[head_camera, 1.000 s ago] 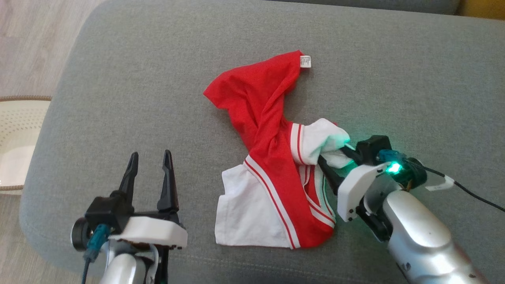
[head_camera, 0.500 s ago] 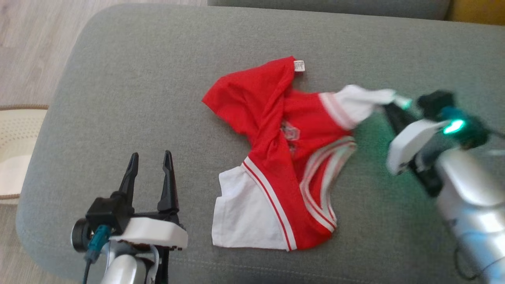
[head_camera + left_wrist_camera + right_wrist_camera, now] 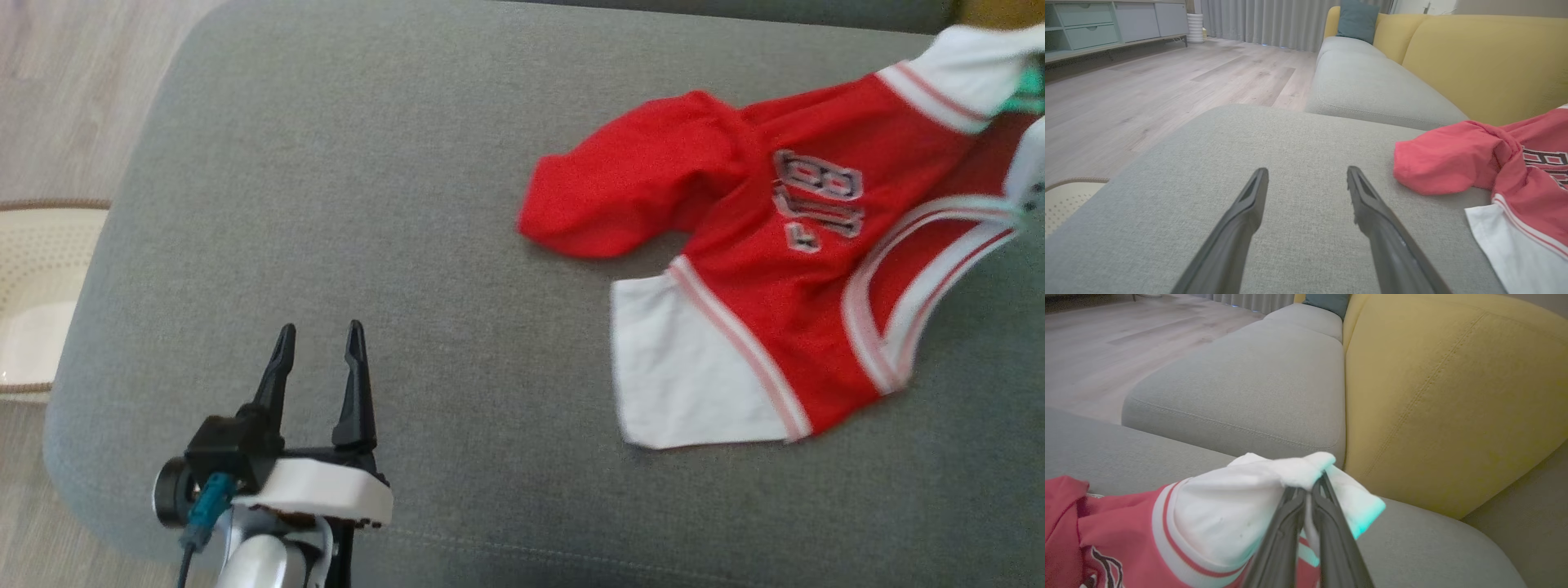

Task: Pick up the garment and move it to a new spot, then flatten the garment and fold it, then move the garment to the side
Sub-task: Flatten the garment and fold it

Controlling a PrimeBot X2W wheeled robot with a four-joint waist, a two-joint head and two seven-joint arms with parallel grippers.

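Note:
The garment [image 3: 759, 269] is a red jersey with white sleeves and a number print, spread over the right part of the grey sofa cushion [image 3: 392, 204]. Its red body and one white sleeve appear at the right of the left wrist view, garment [image 3: 1506, 171]. My right gripper [image 3: 1308, 490] is shut on the other white sleeve [image 3: 1241, 506], holding it up near the yellow backrest [image 3: 1445, 396]; in the head view that pinched sleeve [image 3: 967, 61] reaches the top right corner. My left gripper [image 3: 320, 353] hovers open over the cushion's front left, well left of the garment, with nothing between its fingers [image 3: 1241, 228].
A cream perforated basket [image 3: 41, 302] stands on the wood floor [image 3: 73, 90] off the cushion's left edge. A second grey seat cushion [image 3: 1257, 388] and a teal pillow [image 3: 1357, 20] lie further along the sofa. The cushion drops off at its left and front edges.
My right gripper shut on the white sleeve and pulled it far to the right and away from me. The garment slid right and unfurled, showing its number. The left gripper stayed put.

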